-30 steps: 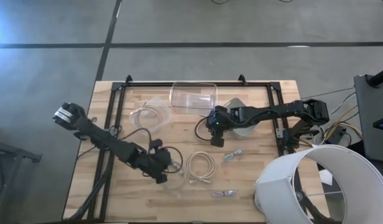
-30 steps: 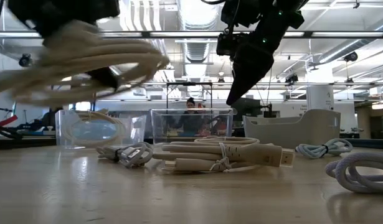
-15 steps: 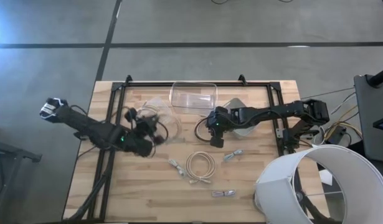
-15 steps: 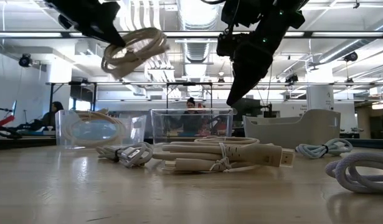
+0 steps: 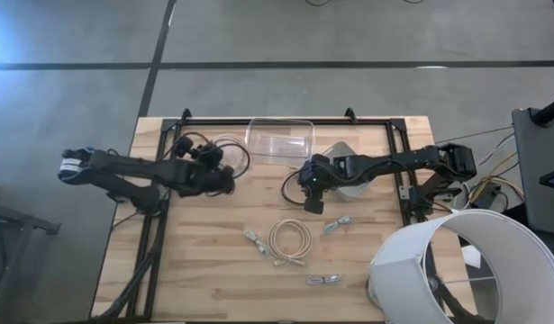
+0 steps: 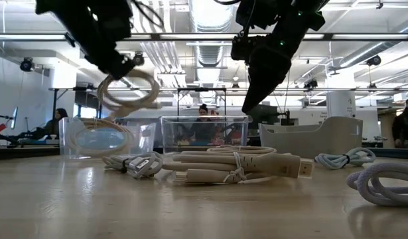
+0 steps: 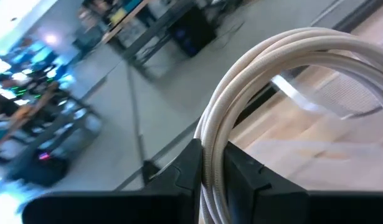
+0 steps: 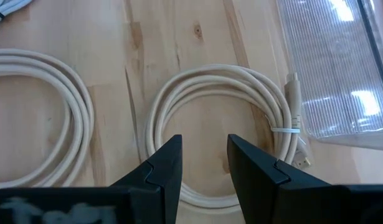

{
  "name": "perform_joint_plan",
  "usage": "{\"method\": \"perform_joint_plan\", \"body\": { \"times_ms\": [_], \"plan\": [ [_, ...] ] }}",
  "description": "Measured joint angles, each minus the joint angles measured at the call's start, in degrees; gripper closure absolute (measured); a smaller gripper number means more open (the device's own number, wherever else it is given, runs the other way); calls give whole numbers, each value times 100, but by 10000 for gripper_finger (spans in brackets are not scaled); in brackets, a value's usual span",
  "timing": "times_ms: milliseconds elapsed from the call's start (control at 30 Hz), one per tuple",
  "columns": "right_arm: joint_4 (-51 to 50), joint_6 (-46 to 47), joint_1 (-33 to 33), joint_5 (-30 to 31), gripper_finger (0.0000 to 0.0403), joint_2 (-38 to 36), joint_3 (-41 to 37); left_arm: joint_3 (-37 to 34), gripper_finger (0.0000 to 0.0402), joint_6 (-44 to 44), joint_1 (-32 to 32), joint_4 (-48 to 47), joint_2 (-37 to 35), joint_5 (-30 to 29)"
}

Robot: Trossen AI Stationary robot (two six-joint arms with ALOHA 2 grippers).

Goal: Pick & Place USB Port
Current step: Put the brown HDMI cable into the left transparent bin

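Note:
My left gripper (image 5: 222, 173) is shut on a coiled cream cable (image 6: 129, 93) and carries it in the air above a small clear container (image 6: 97, 141) that has a cable inside. My right gripper (image 5: 313, 196) is open and hangs fingers-down above the table's middle, touching nothing; the right wrist view shows a cream cable coil (image 8: 222, 140) lying flat below it. More bundled cables lie flat on the wood: a cream coil (image 5: 290, 241), a small one (image 5: 254, 241), a grey one (image 5: 338, 223) and one near the front (image 5: 323, 281). My left gripper pinches the coil's bundled strands (image 7: 211, 158) between its two fingers (image 7: 190, 168), across the strands. The coil is lifted clear of the table. In the low view it hangs below the fingers as a loop (image 6: 134, 99).
A large clear bin (image 5: 281, 139) stands at the far edge and a pale tray (image 5: 347, 175) lies under my right arm. A black metal frame (image 5: 159, 180) runs along the table's sides. A white lampshade (image 5: 457, 265) overlaps the near right corner. People show in the room beyond.
My left gripper, shut on the cream coil, has swung up from the near-middle of the table toward the far edge and the small clear container, then lowered a little. The coil has travelled with it, lifted clear. A small cable stays on the wood where it left.

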Motion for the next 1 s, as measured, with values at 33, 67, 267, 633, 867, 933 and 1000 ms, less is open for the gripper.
{"method": "perform_joint_plan", "body": {
  "times_ms": [33, 67, 267, 633, 867, 933, 1000],
  "plan": [
    [0, -1, 0, -2, 280, 0, -1, -2, 353, -12, 102, -81, 70, 26],
    [0, -14, 0, -2, 280, 0, 1, -2, 353, -15, 195, -122, 143, 47],
    [-3, -29, 0, -1, 280, 0, 0, -2, 353, -33, 501, -120, 676, 177],
    [-13, -42, 0, 0, 280, 0, -23, 31, 353, -181, 500, -475, 1038, 265],
    [-7, -23, 0, 0, 280, 0, -26, 129, 353, -210, 500, -493, 487, 19],
    [4, -11, 0, 0, 280, 0, -42, 104, 353, -316, 500, -484, 334, 38],
    [11, 10, 0, 2, 280, 0, -70, 31, 353, -359, 508, -501, 227, 159]
  ]
}}
